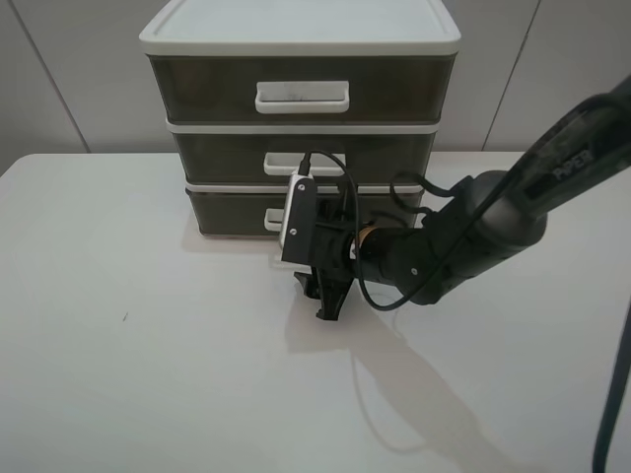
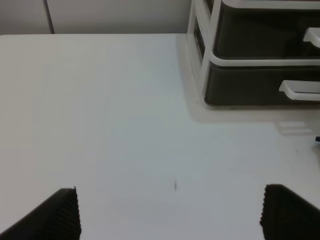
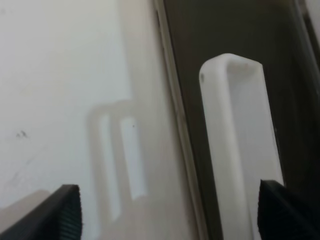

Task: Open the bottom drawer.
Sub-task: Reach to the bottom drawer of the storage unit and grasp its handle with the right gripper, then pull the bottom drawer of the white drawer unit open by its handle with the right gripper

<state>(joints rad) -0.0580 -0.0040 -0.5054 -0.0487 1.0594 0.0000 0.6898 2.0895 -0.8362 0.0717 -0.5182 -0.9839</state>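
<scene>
The bottom drawer is the lowest of three dark translucent drawers in a white-framed unit, and it is closed. Its small white loop handle fills the right wrist view. My right gripper is turned on its side just in front of that handle. It is open, and the handle sits ahead between the dark fingers, nearer one of them and untouched. My left gripper is open and empty above the bare table, with the bottom drawer far ahead. It does not show in the exterior view.
The middle drawer and the taller top drawer are closed above the bottom one. The white table extends in front of the unit. The right arm's black cable hangs at the right edge.
</scene>
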